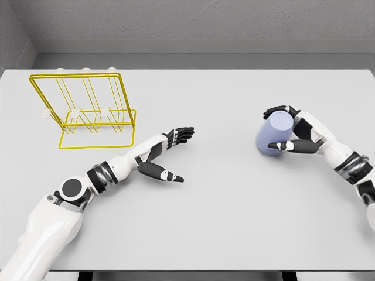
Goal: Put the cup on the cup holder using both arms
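Lavender cup (274,134): table (234,222) right side, clasped by your right hand (291,132). Yellow wire cup holder (88,111): far left. Left hand (167,153): open, empty, mid-table. Lift level, then pass it across.

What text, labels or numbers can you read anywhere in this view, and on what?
None. The cup in the right hand is plain lavender, with no print showing.
The yellow wire rack, the table, the left hand and both arms carry no readable marks.
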Robot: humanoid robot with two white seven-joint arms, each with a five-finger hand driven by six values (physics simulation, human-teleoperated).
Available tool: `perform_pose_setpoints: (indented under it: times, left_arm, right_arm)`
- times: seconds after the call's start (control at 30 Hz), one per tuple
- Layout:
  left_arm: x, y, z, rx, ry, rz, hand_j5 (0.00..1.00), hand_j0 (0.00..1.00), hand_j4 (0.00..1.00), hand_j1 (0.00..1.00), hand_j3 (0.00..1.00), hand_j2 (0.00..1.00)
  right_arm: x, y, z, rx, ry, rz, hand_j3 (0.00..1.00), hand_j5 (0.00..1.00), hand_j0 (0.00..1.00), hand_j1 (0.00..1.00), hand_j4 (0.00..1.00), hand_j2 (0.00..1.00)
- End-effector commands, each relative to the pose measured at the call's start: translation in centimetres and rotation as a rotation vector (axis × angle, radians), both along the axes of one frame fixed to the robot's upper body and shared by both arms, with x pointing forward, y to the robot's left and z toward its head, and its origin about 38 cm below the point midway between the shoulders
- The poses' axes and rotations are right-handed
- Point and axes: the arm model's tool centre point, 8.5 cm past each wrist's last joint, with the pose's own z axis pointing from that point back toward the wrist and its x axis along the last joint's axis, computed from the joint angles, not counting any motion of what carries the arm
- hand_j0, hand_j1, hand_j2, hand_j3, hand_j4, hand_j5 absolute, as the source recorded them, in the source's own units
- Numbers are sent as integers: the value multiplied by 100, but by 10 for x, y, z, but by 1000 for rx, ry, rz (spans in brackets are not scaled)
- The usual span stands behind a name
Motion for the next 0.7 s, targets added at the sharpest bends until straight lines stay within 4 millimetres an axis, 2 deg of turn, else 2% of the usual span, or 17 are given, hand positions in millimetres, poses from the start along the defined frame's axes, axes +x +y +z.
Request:
perform_pose_setpoints:
  times: [0.0,0.47,0.67]
  left_arm:
    - [0,0,1,-7,0,1,100,100,100,100,100,100]
    - [1,2,2,-12,-1,8,100,100,100,100,100,100]
    - [1,2,2,-11,-3,8,100,100,100,100,100,100]
  right_arm:
    - [0,7,5,14,-14,17,65,65,65,65,65,65]
    - [11,66,2,94,-26,105,65,65,65,65,65,65]
    - [10,80,-2,99,-16,136,65,65,65,65,65,65]
